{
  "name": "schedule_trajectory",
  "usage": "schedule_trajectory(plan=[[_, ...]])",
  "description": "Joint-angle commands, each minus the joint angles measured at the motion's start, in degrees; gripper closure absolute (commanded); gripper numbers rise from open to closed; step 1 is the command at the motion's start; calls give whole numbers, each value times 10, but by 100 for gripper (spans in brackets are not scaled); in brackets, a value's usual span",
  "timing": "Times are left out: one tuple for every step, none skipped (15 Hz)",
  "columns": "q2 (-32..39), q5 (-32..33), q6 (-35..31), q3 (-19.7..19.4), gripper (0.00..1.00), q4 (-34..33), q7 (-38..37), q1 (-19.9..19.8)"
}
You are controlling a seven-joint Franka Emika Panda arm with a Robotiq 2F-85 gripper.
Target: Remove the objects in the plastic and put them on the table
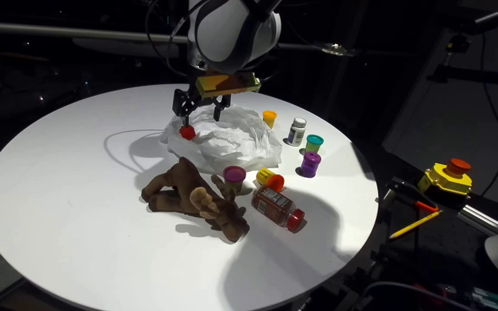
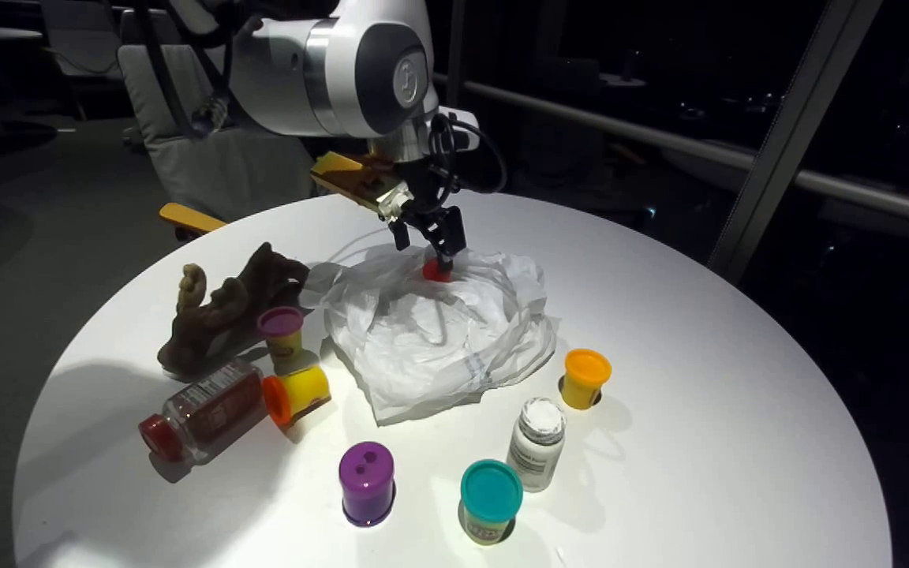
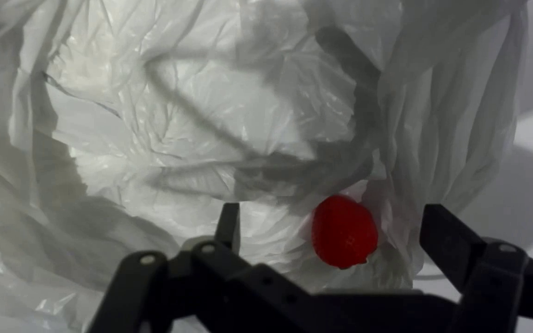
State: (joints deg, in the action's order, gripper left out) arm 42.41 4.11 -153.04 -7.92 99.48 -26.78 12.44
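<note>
Surface: round white table [image 1: 67,242]. Exterior view: crumpled white plastic bag [image 1: 236,138] toward far edge, red object [image 1: 187,133] within; brown plush moose [image 1: 184,185] nearer front edge. Exterior view: teal-lidded tub [image 2: 491,491] by near edge; red-capped bottle [image 2: 222,406] lying toward left edge. Wrist view: gripper [image 3: 333,226], jaws apart, red object visible between.

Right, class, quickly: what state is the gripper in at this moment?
Gripper: open, holding nothing; in the wrist view, the red object shows between the spread jaws with gaps on both sides.
</note>
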Motion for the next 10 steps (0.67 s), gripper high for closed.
schedule_trajectory(plan=[[44,-2,-22,-10,0,-53,-2,7],[54,-3,-29,-12,0,-62,-3,8],[63,-6,-32,-10,0,-72,0,6],[71,-6,-34,-12,0,-82,-2,7],[76,-7,-37,-14,0,-88,-4,9],[83,-7,-39,-15,0,-97,-3,9],[88,-8,-38,-16,0,-104,-2,8],[93,-8,-35,-16,0,-110,-1,8],[99,-8,-32,-18,0,-119,-1,8],[105,-10,-27,-16,0,-126,2,5]])
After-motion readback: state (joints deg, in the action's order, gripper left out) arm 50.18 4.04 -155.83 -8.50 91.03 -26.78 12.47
